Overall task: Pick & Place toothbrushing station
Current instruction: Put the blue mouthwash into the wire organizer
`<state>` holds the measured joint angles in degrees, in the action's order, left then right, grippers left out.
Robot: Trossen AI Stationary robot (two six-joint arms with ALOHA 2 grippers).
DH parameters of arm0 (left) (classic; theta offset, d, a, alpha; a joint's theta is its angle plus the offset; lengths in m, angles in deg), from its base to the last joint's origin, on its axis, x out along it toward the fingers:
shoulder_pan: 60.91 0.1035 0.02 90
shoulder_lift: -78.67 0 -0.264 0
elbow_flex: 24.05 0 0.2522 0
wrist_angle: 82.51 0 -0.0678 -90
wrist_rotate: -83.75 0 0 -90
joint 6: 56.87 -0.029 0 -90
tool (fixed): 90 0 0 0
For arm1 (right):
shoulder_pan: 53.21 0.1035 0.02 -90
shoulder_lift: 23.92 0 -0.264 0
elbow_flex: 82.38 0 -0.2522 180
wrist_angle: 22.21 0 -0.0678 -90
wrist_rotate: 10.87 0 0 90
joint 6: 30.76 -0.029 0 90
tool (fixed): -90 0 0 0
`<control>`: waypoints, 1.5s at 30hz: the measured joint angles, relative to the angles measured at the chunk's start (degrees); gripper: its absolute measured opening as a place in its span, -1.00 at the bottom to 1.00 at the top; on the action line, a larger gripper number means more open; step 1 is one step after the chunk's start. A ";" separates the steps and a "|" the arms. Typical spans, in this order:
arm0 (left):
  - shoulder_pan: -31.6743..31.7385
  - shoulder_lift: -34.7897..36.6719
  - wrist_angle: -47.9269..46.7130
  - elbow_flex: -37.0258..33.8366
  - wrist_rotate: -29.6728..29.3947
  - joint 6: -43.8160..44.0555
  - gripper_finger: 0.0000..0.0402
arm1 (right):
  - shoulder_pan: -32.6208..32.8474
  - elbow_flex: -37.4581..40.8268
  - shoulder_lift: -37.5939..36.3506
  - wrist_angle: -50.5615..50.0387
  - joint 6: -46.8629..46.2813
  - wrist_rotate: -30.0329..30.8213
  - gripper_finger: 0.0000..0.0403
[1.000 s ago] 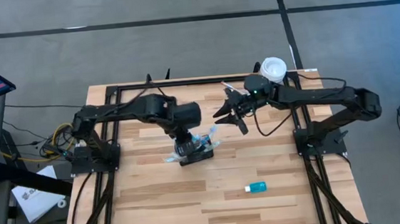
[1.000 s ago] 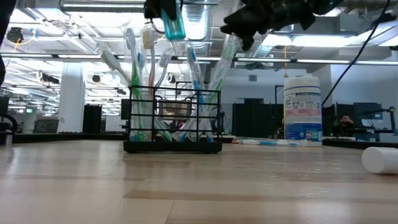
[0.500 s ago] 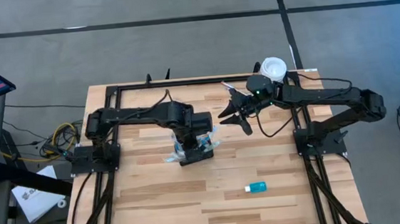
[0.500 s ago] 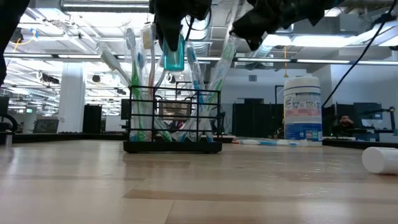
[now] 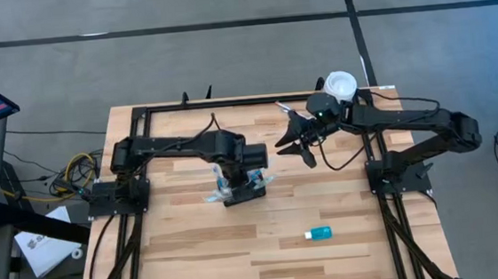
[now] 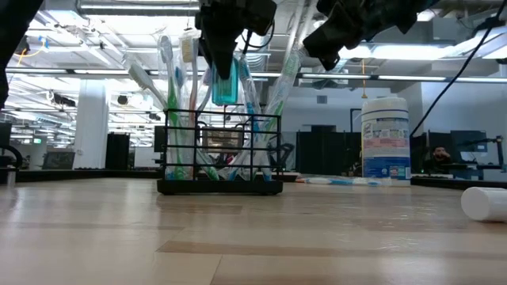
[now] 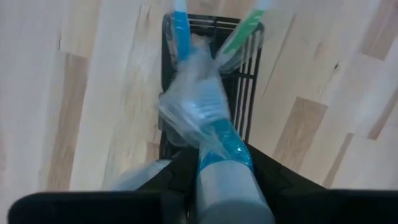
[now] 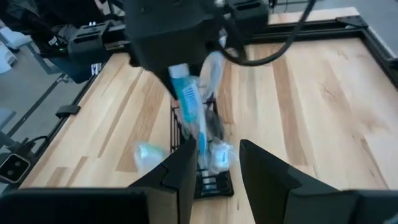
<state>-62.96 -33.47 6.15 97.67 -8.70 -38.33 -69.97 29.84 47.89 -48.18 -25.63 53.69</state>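
The toothbrushing station stands mid-table, its wire compartments crowded with upright toothbrushes. Directly above it, the left end effector pinches a teal tube end-down, apparently to drop it into a compartment. The right end effector hovers nearby, fingers spread, holding nothing.

Grey concrete floor crossed by dark seam lines. Wooden plank table on a black frame. Beyond it, an open industrial ceiling with exposed ducts and strip lights, a white column, dark cabinets along the back.
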 joint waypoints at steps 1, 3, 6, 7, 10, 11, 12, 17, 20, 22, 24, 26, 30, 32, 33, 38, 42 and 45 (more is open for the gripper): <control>-0.27 0.00 0.02 -0.02 -0.03 0.01 -0.61 | -0.29 -0.02 -0.16 -0.10 0.02 0.01 -0.44; -0.67 0.00 0.19 -0.18 -0.09 -0.10 -0.62 | -1.12 0.07 -1.40 -1.78 0.00 0.02 -0.44; -1.09 0.00 0.31 -1.31 -0.18 -0.13 -0.63 | -2.35 -0.02 -3.45 -2.73 0.02 0.02 -0.44; -1.13 0.00 0.56 -1.80 -0.16 -0.13 -0.63 | -2.80 0.00 -4.11 -3.25 0.00 0.01 -0.44; -1.19 0.00 1.83 -3.91 -0.13 -0.13 -0.61 | -3.82 0.00 -6.87 -5.20 0.00 0.00 -0.44; -1.15 0.00 2.22 -4.84 -0.08 -0.13 -0.61 | -4.13 0.00 -7.86 -5.59 0.02 0.00 -0.44; -1.08 0.00 2.42 -5.48 -0.02 -0.11 -0.61 | -4.36 0.00 -8.80 -6.17 0.01 0.01 -0.44; -1.11 0.02 4.46 -7.60 0.04 -0.11 -0.62 | -5.27 0.00 -13.09 -8.86 0.00 0.02 -0.44; -1.13 0.02 6.26 -8.70 0.11 -0.10 -0.61 | -6.00 0.00 -14.99 -10.50 0.62 0.01 -0.44; -1.13 0.02 6.84 -9.39 0.58 -0.11 -0.61 | -6.38 0.00 -15.92 -11.42 0.87 0.02 -0.44; -1.13 0.02 7.43 -9.73 0.83 -0.10 -0.62 | -6.73 0.00 -16.51 -12.82 0.92 0.04 -0.44; -1.13 0.02 8.05 -10.25 0.83 -0.09 -0.62 | -7.05 0.00 -16.82 -13.08 0.91 0.02 -0.44; -1.13 0.07 9.38 -10.97 0.84 -0.11 -0.60 | -7.05 0.00 -16.79 -13.91 0.92 0.02 -0.44; -1.13 0.09 10.29 -11.76 1.53 -0.10 -0.61 | -7.03 0.00 -16.68 -14.08 0.92 0.02 -0.44; -1.13 0.09 10.40 -12.13 1.72 -0.09 -0.61 | -7.03 0.00 -16.63 -14.28 0.92 0.02 -0.44; -1.13 0.11 11.04 -13.47 1.88 -0.07 -0.61 | -7.03 0.00 -16.63 -14.42 1.07 0.02 -0.44; -1.12 0.11 11.62 -13.53 1.95 -0.09 -0.60 | -7.03 0.00 -16.65 -14.45 1.07 0.02 -0.44; -1.10 0.11 12.19 -13.55 2.01 -0.09 -0.62 | -7.03 0.00 -16.65 -14.45 1.07 0.02 -0.44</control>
<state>-64.06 -33.36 18.33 84.12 -6.69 -38.41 -77.00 29.84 31.24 -62.63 -24.56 53.72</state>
